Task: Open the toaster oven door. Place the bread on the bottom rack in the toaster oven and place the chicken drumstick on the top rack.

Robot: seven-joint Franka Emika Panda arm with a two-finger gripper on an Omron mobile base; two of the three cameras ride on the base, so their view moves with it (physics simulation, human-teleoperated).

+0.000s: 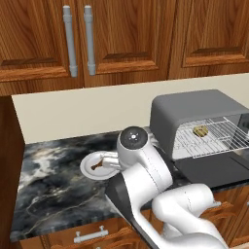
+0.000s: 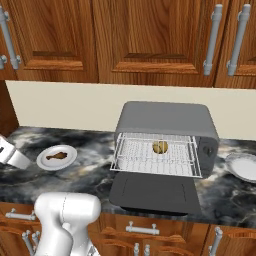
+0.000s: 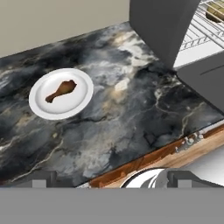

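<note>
- Gripper: fingers spread wide, nothing between them; poised above the front edge of the dark marble counter, looking down and forward over it.
- Chicken drumstick: lying flat on a small white plate, ahead and to the left of the gripper in the hand view, well apart from the fingertips; long axis running diagonally there, thick end toward upper right, thin bone end toward lower left.
- Same drumstick in the right base view: on the plate, left of the toaster oven, well apart from it.
- Toaster oven door: swung fully down, lying flat in front of the oven mouth.
- Top rack: pulled partly forward over the open door, above the bottom rack carrying the bread near its middle.
- Second white plate: on the counter to the right of the oven.
- Wooden wall cabinets: farthest back, above the beige backsplash.
</note>
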